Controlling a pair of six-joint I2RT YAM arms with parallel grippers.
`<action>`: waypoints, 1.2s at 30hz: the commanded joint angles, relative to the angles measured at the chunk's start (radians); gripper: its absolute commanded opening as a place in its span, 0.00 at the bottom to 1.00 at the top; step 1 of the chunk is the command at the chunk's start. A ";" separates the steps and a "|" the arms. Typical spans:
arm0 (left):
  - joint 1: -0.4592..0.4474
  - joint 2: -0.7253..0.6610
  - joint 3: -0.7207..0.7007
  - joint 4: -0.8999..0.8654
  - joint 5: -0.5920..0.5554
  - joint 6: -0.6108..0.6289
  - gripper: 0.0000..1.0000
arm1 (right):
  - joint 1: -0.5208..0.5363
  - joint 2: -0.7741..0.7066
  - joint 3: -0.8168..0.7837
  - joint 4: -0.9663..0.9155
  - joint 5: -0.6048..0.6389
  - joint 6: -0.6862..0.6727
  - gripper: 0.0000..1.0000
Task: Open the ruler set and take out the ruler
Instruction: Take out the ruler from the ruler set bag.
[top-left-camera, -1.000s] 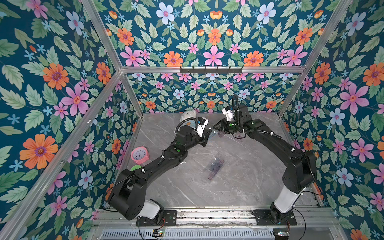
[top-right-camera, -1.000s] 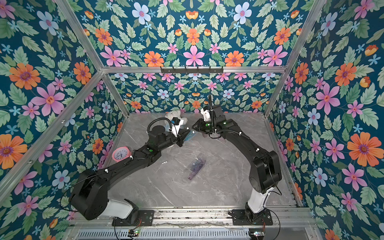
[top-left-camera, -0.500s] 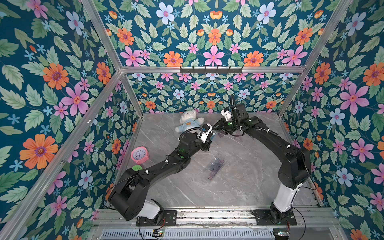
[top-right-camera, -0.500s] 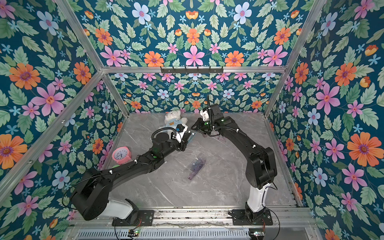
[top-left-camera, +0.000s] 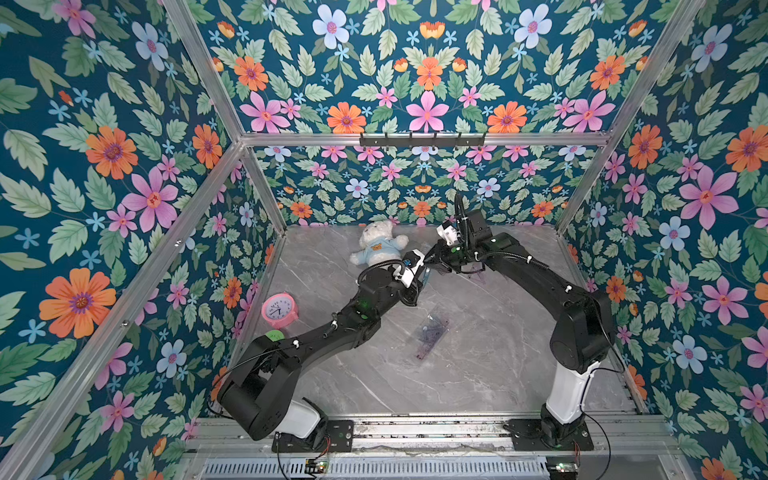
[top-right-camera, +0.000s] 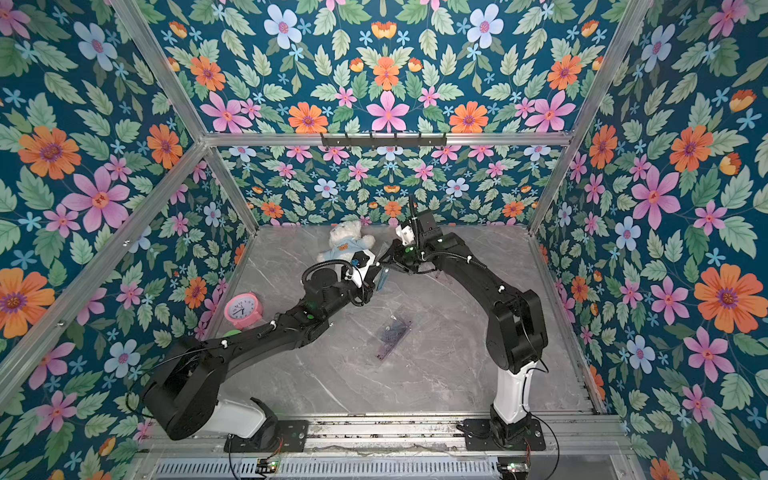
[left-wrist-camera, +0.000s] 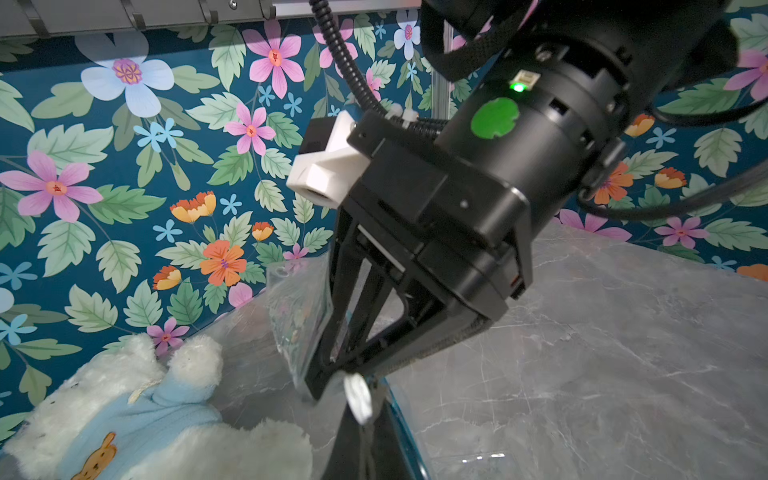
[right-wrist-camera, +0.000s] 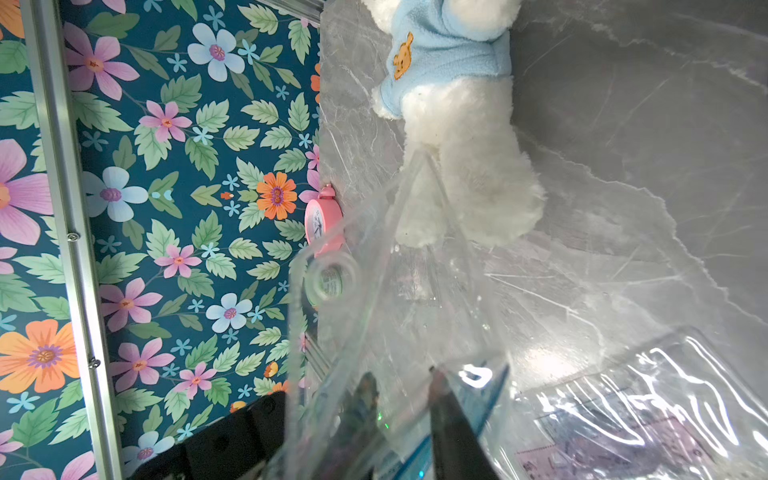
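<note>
Grey marbled bench (top-left-camera: 478, 374) fills the floor of the cell in both top views, pale veins running across it. Take the white plush bear (top-left-camera: 376, 247) in its blue shirt as the marker, lying on its back near the rear edge. Forward and left of the bear a pink alarm clock (top-left-camera: 278, 309) sits tight against the left wall, and just in front of the clock is a small green roll (top-left-camera: 274, 334). Forward and right of the bear, out in the open middle, a purple ruler (top-left-camera: 432, 332) lies flat and slanted. Right of the bear, a faint purple see-through piece (top-left-camera: 476, 276) lies partly hidden; its shape can't be made out.
</note>
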 joint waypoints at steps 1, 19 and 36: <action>-0.001 0.001 0.008 0.080 0.006 0.024 0.00 | 0.003 0.000 0.003 -0.031 -0.019 0.012 0.21; -0.003 0.008 0.014 0.047 -0.105 0.014 0.00 | 0.004 -0.034 -0.006 -0.107 0.068 -0.066 0.15; -0.002 0.024 0.028 0.037 -0.119 0.008 0.00 | 0.032 -0.050 -0.013 -0.124 0.084 -0.093 0.20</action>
